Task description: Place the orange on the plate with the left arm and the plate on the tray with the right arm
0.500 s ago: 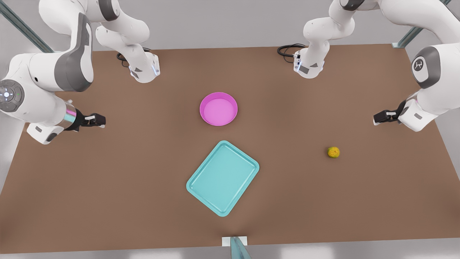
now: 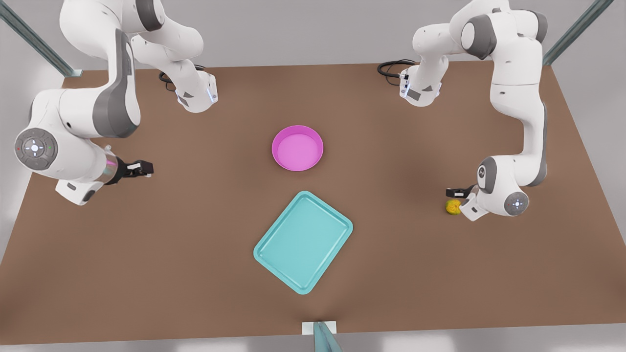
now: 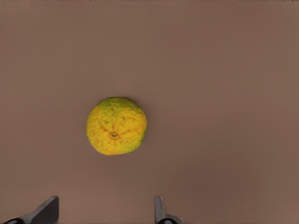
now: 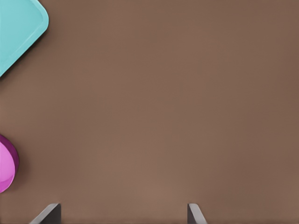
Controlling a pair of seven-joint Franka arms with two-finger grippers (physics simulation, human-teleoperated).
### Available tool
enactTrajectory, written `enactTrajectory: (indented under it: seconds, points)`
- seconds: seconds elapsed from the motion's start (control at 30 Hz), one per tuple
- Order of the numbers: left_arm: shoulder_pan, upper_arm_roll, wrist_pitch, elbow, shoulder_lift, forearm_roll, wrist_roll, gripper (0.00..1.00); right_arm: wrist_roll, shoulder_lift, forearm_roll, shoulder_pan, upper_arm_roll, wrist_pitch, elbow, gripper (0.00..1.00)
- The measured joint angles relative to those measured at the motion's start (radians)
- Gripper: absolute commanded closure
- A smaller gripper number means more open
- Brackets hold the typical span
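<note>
Left hand (image 2: 456, 191): half a second ago it hung high near the desk's edge on the front view's right, well apart from the orange (image 2: 454, 207); it has now swung down and inward and sits just above and beside the fruit. Fingers apart, as the left wrist view shows, with the orange (image 3: 117, 126) lying ahead of the two fingertips (image 3: 160, 211) rather than between them; no contact yet. Orange: unmoved, resting on the bare desk (image 2: 195, 274) on the front view's right, well apart from the plate (image 2: 297, 148). Right hand (image 2: 141, 168): on the front view's left, shifted only slightly toward the centre, fingers apart, holding nothing, waiting; its wrist view takes in a corner of the tray (image 4: 18, 32) and an edge of the plate (image 4: 7, 170). Plate: pink, empty, mid-desk, unmoved. Tray (image 2: 303, 242): teal, empty, near the plate but not touching, unmoved. Reading: the approach to the orange is largely made; the grasp itself is not yet done, and the hand probably needs to advance a little so the fruit sits between the fingers before closing. Both placements remain outstanding.
</note>
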Motion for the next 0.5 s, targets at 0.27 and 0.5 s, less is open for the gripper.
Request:
enactTrajectory:
  seconds: [0.27,0.5]
  points:
    - [-0.002,0.003,0.217,-0.018,0.063,0.001,0.006,0.00,-0.010,0.008,0.000,0.001,0.000,0.001,0.000,0.00]
    - [-0.004,0.004,0.284,-0.016,0.100,0.001,0.010,0.00,-0.016,0.014,-0.001,0.004,0.000,0.003,-0.001,0.00]
